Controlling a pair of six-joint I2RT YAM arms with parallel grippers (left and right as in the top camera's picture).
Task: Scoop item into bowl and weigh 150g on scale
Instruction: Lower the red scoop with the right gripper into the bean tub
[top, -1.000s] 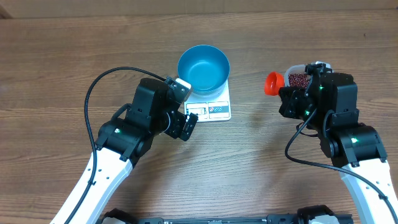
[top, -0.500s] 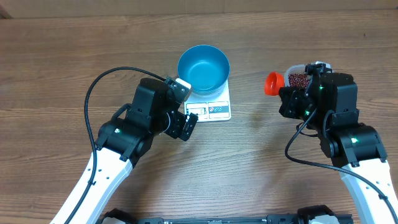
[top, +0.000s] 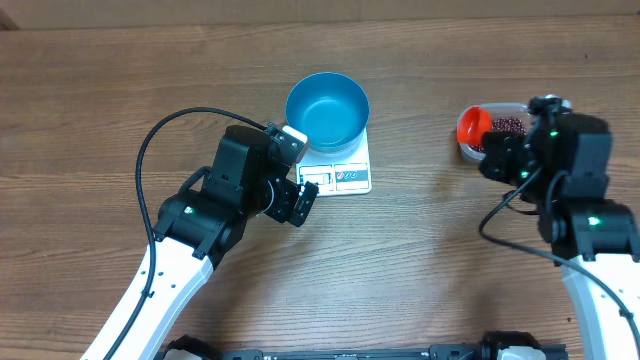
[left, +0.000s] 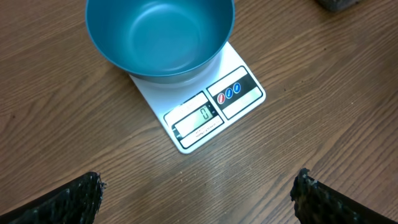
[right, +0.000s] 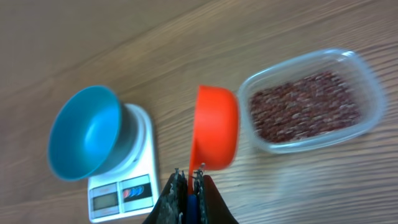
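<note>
The right claw (right: 188, 180) pinches the orange scoop (right: 214, 127) by its handle, the left claw (left: 199, 193) gapes wide; those loose beans (right: 305, 106) would spill easily.

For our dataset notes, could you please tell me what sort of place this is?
Likely a robotics lab bench, not a kitchen: a left arm and right arm over a wood-grain table with a kitchen scale, blue bowl and clear container of beans.

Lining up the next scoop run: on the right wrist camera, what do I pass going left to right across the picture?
blue bowl → orange scoop → clear tub holding the beans. The scale is left out, since the bowl sits over it.
</note>
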